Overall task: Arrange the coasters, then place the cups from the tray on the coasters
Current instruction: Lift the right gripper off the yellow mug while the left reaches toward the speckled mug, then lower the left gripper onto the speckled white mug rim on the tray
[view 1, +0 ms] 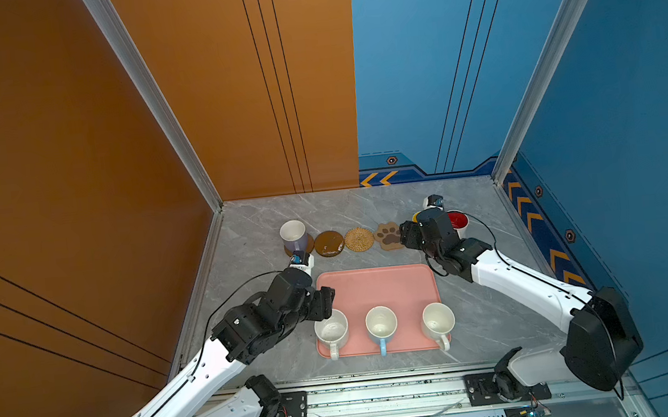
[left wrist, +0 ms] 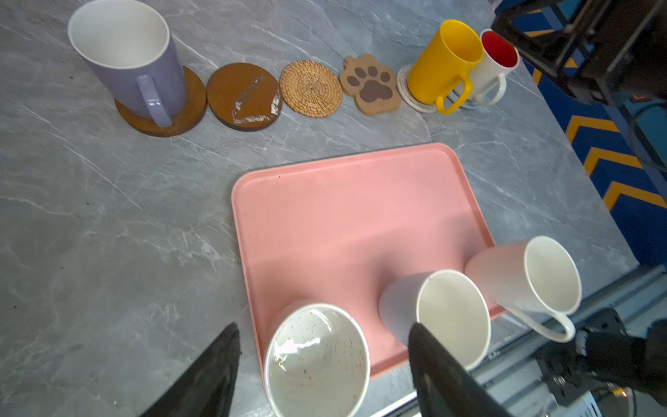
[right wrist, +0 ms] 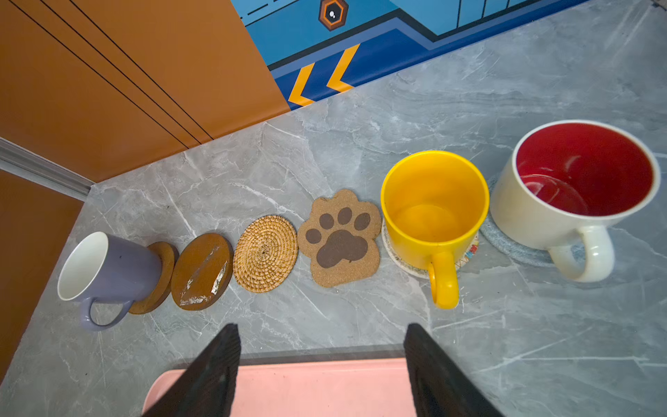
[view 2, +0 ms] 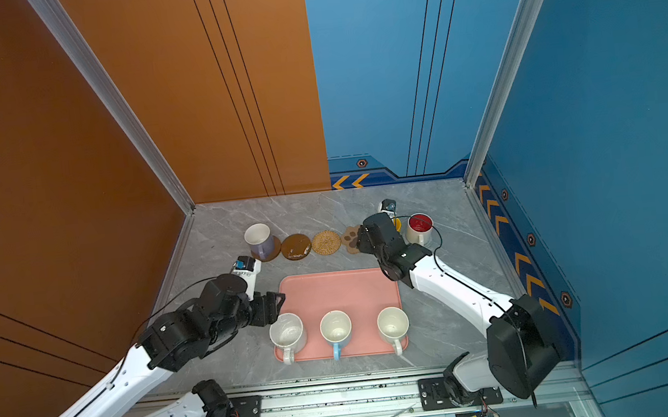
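Both top views look steeply down from high above the near edge of the counter (view 1: 250, 226), taking it all in. The left wrist view sits low over the tray (left wrist: 343, 216), facing the coasters (left wrist: 311, 88). The right wrist view faces those same coasters closely.

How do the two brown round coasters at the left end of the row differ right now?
The end brown coaster carries the lilac mug; the second brown coaster is bare. The second one's top shows pale scuffed streaks; the end one's visible edge looks clean. The second one lies next to the rattan coaster; the end one does not. Both are round, brown and lie flat.
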Controlling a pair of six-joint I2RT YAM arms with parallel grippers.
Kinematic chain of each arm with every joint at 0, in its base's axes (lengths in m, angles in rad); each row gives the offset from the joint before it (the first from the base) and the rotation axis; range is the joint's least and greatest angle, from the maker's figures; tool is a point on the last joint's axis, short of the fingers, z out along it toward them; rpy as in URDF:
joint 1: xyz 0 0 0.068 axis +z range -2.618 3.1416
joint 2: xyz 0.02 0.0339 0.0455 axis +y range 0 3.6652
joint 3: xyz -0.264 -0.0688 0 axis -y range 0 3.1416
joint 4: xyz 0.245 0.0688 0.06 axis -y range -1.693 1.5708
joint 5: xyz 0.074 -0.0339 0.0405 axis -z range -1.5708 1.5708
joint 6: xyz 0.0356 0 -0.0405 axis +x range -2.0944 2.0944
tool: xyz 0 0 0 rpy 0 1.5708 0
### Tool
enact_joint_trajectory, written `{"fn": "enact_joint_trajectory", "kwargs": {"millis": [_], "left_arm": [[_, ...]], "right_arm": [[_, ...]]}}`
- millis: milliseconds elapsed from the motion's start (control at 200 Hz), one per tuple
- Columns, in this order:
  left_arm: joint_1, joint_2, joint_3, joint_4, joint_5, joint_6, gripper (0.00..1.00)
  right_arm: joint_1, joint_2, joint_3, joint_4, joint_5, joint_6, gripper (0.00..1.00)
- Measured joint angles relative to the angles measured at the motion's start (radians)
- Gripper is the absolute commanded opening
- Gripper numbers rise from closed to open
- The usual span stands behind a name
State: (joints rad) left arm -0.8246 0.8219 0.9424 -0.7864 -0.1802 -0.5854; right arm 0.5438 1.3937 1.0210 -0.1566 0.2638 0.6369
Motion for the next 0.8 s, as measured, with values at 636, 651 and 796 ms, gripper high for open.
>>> {"fn": "enact_joint_trajectory", "kwargs": {"millis": [636,651,796], "left_arm": [[-0.383,0.000,-0.095,-0.206,-0.022,-0.360,0.66],[-0.391,0.005,-0.096,-0.206,-0.025,-0.367,0.67],[-0.424,0.048,-0.106,-0.206,-0.051,-0.421,0.67]], "right_arm": [[-0.021,0.000,-0.039,0.023,-0.025,0.016,0.70],[-0.022,0.000,-0.039,0.023,-0.025,0.016,0.71],[-0.023,0.000,-0.039,0.023,-0.025,0.017,0.71]]}}
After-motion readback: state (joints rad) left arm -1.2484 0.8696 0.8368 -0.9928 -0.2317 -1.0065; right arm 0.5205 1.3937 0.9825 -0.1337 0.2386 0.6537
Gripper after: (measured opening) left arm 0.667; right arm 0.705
